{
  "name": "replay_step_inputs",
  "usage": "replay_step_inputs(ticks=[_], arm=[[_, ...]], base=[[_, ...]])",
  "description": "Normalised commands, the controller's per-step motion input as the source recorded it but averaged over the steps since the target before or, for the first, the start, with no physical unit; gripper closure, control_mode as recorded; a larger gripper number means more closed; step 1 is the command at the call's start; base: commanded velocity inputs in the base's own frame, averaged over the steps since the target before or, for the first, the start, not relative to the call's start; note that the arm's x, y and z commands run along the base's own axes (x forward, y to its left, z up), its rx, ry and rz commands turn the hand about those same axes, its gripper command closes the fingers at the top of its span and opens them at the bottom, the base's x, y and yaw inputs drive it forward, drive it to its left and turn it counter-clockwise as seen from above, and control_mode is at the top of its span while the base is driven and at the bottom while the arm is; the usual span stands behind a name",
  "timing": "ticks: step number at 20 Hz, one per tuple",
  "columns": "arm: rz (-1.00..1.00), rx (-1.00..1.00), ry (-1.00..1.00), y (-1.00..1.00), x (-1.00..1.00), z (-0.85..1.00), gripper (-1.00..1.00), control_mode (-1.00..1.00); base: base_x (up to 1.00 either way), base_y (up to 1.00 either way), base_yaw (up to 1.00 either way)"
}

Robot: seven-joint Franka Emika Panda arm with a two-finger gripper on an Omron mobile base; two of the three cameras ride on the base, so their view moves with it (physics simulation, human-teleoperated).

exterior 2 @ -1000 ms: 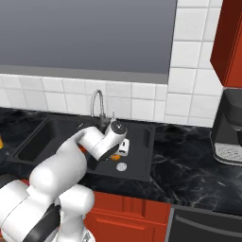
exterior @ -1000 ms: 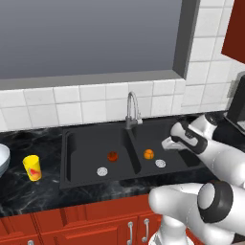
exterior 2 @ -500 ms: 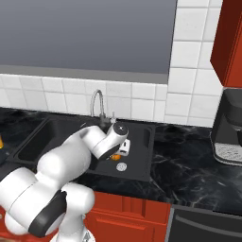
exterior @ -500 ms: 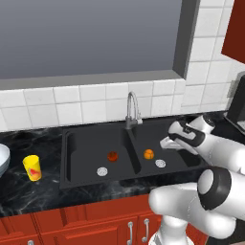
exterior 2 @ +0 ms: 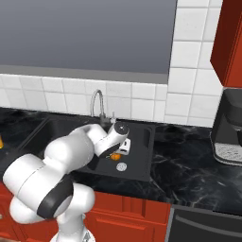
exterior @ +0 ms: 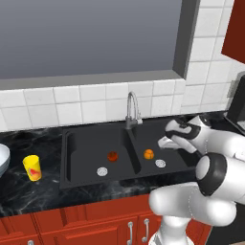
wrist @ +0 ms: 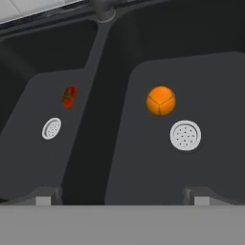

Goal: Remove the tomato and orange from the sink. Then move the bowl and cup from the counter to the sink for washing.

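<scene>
The black double sink [exterior: 91, 147] holds the dark red tomato [exterior: 113, 156] in its left basin and the bright orange [exterior: 149, 153] in its right basin. My gripper [exterior: 166, 141] hovers open over the right basin, just right of the orange and apart from it, nothing between its fingers. In the hand view the orange [wrist: 161, 100] lies ahead beside a silver drain [wrist: 185, 135], and the tomato [wrist: 69, 96] sits past the divider. The yellow cup [exterior: 32, 168] stands on the counter to the left, with the pale bowl [exterior: 2, 158] at the frame's edge.
A curved steel faucet [exterior: 131, 109] rises behind the sink's divider. Black marble counter [exterior 2: 189, 170] runs to the right, where a coffee machine [exterior 2: 230, 127] stands. Red cabinets sit below the counter, and a tiled wall with a window is behind.
The gripper has edged slightly left over the right basin, still open. The arm's elbow has risen. Tomato, orange, cup and bowl have not moved.
</scene>
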Motion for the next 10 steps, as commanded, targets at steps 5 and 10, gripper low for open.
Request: replay_step_inputs(ticks=[5,10], arm=[[0.00,0.00,0.00,0.00,0.18,-0.12,-1.00,-1.00],[0.00,0.00,0.05,0.00,0.19,-0.13,-1.00,-1.00]], base=[[0.00,0.00,0.00],[0.00,0.00,0.00]])
